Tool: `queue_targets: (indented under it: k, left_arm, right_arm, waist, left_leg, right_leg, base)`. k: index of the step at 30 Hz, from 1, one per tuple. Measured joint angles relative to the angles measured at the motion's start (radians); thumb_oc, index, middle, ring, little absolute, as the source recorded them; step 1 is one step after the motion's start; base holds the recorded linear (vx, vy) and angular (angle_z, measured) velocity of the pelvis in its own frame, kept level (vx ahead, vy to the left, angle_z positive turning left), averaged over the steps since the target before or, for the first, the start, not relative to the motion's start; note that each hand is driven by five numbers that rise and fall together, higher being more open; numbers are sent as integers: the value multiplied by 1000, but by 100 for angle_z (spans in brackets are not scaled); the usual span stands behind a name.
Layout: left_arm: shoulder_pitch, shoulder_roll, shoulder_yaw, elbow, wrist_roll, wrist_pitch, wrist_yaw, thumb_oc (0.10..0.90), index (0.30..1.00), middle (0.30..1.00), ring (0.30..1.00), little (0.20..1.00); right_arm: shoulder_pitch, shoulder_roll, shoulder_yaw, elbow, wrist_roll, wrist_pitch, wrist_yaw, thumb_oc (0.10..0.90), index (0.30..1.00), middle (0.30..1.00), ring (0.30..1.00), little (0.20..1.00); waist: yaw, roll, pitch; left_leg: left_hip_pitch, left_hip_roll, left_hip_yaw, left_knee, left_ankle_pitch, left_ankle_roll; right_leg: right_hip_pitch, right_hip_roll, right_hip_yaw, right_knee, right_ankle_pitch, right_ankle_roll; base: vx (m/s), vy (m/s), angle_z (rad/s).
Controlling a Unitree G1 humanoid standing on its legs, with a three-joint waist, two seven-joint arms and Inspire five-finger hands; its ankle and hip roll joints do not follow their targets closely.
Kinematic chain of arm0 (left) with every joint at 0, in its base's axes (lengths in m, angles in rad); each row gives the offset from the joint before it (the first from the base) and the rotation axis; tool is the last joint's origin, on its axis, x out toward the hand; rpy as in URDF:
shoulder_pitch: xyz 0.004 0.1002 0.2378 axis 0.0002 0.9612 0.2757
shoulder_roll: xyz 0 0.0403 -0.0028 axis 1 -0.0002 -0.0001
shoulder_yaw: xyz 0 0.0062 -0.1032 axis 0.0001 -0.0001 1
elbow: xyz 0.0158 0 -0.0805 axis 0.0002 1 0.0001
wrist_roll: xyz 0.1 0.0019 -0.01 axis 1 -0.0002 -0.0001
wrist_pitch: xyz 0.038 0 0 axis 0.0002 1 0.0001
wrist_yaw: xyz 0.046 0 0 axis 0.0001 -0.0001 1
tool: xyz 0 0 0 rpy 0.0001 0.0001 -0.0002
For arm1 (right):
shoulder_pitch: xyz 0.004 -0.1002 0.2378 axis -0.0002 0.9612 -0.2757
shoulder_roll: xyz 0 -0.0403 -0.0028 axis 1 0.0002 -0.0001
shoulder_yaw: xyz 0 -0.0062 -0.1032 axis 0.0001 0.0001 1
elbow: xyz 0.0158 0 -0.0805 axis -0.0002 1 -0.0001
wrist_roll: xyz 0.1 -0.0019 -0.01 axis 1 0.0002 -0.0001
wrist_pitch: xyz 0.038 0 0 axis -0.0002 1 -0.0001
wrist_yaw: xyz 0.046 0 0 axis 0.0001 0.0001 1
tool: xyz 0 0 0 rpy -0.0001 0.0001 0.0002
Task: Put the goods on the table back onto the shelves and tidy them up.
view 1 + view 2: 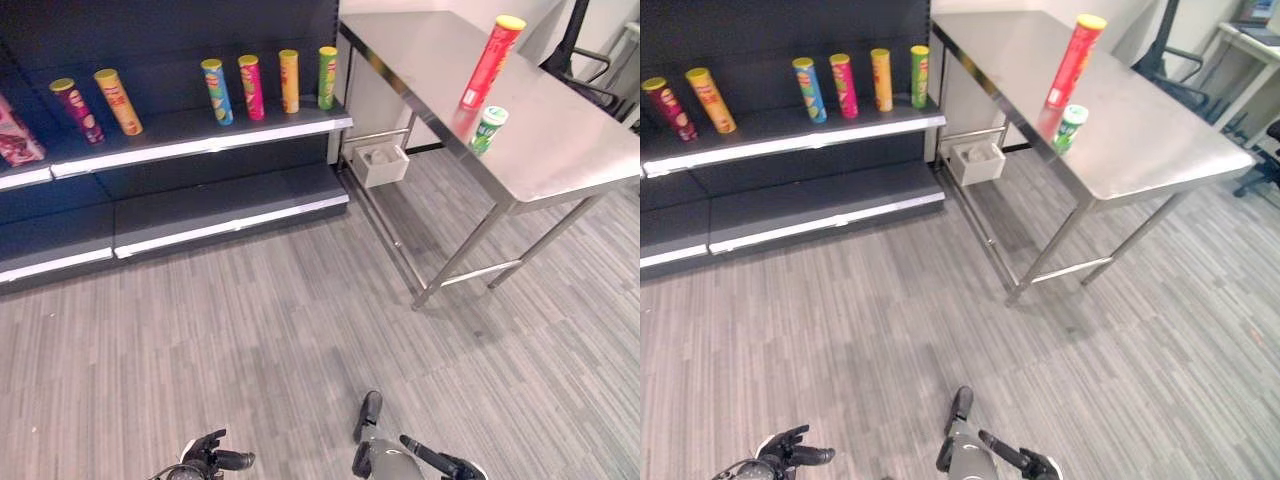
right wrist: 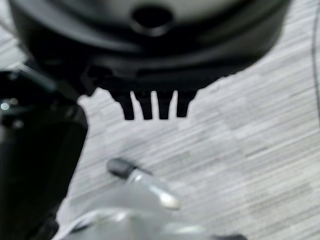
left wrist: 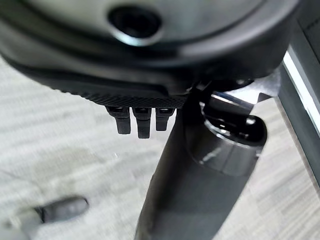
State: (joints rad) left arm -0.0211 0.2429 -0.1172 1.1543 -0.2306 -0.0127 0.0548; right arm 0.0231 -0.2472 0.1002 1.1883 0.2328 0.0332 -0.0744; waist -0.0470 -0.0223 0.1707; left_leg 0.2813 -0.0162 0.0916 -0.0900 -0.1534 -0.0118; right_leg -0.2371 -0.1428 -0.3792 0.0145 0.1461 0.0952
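Both my left hand [image 1: 210, 458] and right hand [image 1: 455, 466] hang low, fingers relaxed, holding nothing. The tall red cardboard tube with yellow lid [image 1: 491, 62] on the steel table [image 1: 560, 150] looks light, stiff, tippy. I'd wrap it mid-body.

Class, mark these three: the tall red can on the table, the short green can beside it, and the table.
tall red can [image 1: 489, 66], left eye view, mid-body.
short green can [image 1: 488, 131], left eye view, its side.
table [image 1: 560, 150], left eye view, bare top.

Left hand [image 1: 212, 458]: held low at the lower left, fingers relaxed, nothing held. Right hand [image 1: 447, 464]: held low at the lower right, fingers extended, nothing held.
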Motion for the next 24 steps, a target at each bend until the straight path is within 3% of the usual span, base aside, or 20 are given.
queue_targets:
  k: [2,4,6,7,8,10,11,12,13,15,17,19,20,21,24]
  left_arm:
    - [-8,-32,-1,-1,0,-2,-2,800,900,900,900,900]
    - [16,-49,-1,-18,0,-2,-2,800,900,900,900,900]
    - [16,-52,2,-24,-1,-2,-2,800,900,900,900,900]
    - [14,-50,3,-40,-2,-3,-1,800,900,900,900,900]
    - [12,-49,2,-55,-3,-3,-1,800,900,900,900,900]
    - [-5,-43,10,-66,-23,-4,-3,800,900,900,900,900]
    - [-19,-31,8,-66,-23,-4,-2,800,900,900,900,900]
    - [-25,-17,0,-67,-22,-5,-1,800,900,900,900,900]
    - [-28,-13,-2,-66,-22,-4,-2,800,900,900,900,900]
    - [-26,-18,-6,-59,-22,-4,-2,800,900,900,900,900]
    - [-24,-26,-10,-52,-25,-3,-3,800,900,900,900,900]
    - [-25,-31,-2,-56,-27,-6,-2,800,900,900,900,900]
    - [-28,-36,2,-57,-33,-13,-1,800,900,900,900,900]
    - [-29,-38,0,-59,-39,-14,-1,800,900,900,900,900]
    - [-22,-39,0,-33,-39,-12,-1,800,900,900,900,900]
  right_arm:
    - [0,-16,1,-4,0,-1,1,800,900,900,900,900]
    - [-21,-65,41,-84,0,-14,1,800,900,900,900,900]
    - [-28,-83,40,-111,0,-30,1,800,900,900,900,900]
    - [-40,-84,40,-115,0,-32,2,800,900,900,900,900]
    - [-46,-84,42,-114,0,-30,1,800,900,900,900,900]
    - [-61,-82,50,-104,1,-30,1,800,900,900,900,900]
    - [-67,-78,50,-91,1,-28,0,800,900,900,900,900]
    - [-69,-70,51,-84,5,-25,-1,800,900,900,900,900]
    - [-69,-68,51,-82,8,-25,-1,800,900,900,900,900]
    - [-65,-66,62,-55,8,-22,-2,800,900,900,900,900]
    - [-59,-62,80,-27,8,-17,-2,800,900,900,900,900]
    - [-56,-59,85,-13,7,-9,-4,800,900,900,900,900]
    - [-54,-60,85,-15,7,-7,-5,800,900,900,900,900]
    - [-49,-60,85,-17,7,-9,-5,800,900,900,900,900]
    - [-54,-60,85,-17,-5,-11,-5,800,900,900,900,900]
  waist:
    - [-2,32,-9]
    - [7,39,-13]
    - [5,45,-17]
    - [11,35,-10]
    - [23,24,-2]
    - [32,-11,19]
    - [36,-20,28]
    - [35,-32,35]
    - [31,-34,36]
    - [32,-27,39]
    - [35,-10,47]
    - [50,12,55]
    - [71,24,59]
    - [83,32,58]
    - [93,56,41]
  left_leg:
    - [17,72,9,56,15,-54]
    - [-44,109,8,318,30,-103]
    - [-110,125,2,459,65,-164]
    - [-201,140,-16,650,105,-186]
    - [-302,148,-54,838,157,-196]
    - [-518,142,-93,1043,175,-169]
    - [-563,145,-75,1020,165,-154]
    - [-563,161,-17,875,139,-110]
    - [-548,169,24,724,134,-101]
    - [-519,158,72,331,162,-125]
    - [-490,126,49,13,230,-137]
    - [-515,112,-36,-11,273,-153]
    - [-517,108,-57,-10,300,-168]
    - [-516,102,-55,-6,301,-167]
    - [-455,91,-42,-5,308,-137]
  right_leg:
    - [60,73,-4,-26,28,-85]
    - [176,130,24,-108,4,-178]
    - [200,149,28,-107,-33,-189]
    - [214,160,38,-107,-39,-210]
    - [229,162,47,-107,-50,-222]
    - [282,166,54,-107,-90,-260]
    - [302,167,61,-109,-104,-254]
    - [321,165,68,-115,-120,-228]
    - [327,167,64,-115,-124,-218]
    - [343,178,78,-115,-148,-182]
    - [365,193,85,-114,-166,-154]
    - [393,209,105,-110,-189,-147]
    - [412,215,121,-114,-188,-176]
    - [428,214,134,-114,-193,-181]
    - [495,192,196,-108,-240,-131]
  base:
    - [342,-330,27]
    - [362,-423,-30]
    - [169,-282,-15]
    - [101,-203,-13]
    - [127,-175,-38]
    - [242,-134,-29]
    - [255,-28,-14]
    - [200,42,-13]
    - [203,70,-17]
    - [233,93,-14]
    - [272,77,-5]
    - [205,45,-27]
    - [173,59,-61]
    - [270,111,-61]
    - [362,229,-55]
